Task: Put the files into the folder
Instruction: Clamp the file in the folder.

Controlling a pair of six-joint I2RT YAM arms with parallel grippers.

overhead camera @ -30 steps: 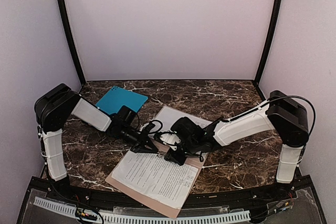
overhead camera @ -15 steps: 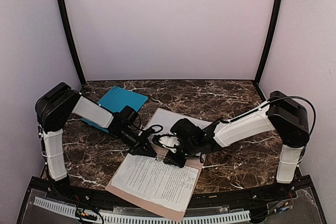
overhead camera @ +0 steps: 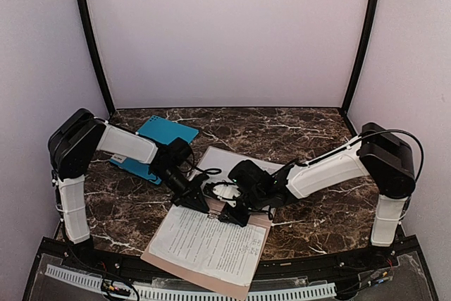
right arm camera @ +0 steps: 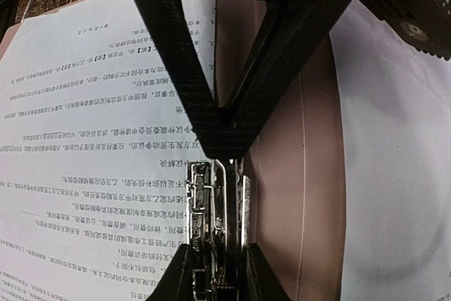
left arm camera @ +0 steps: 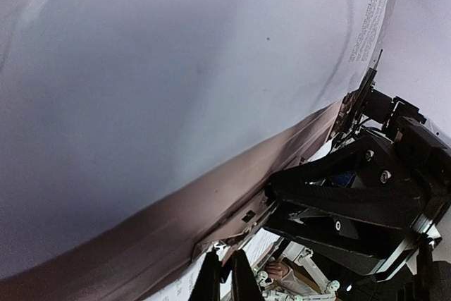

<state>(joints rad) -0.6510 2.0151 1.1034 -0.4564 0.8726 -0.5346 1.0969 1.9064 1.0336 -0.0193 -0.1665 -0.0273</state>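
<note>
The folder (right arm camera: 282, 139) is laid open on the surface (overhead camera: 317, 139). One printed sheet (overhead camera: 208, 241) is spread over the folder's near half, and a second sheet (overhead camera: 227, 157) is seen at its far side. Near the folder's middle, the clip (right arm camera: 211, 223) is gripped by the right jaws. The left jaws are held closed just left of that clip; whether paper is pinched cannot be told.

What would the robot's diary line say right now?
left tool shut | right tool gripping metal clip | sheet lying on tan folder
</note>
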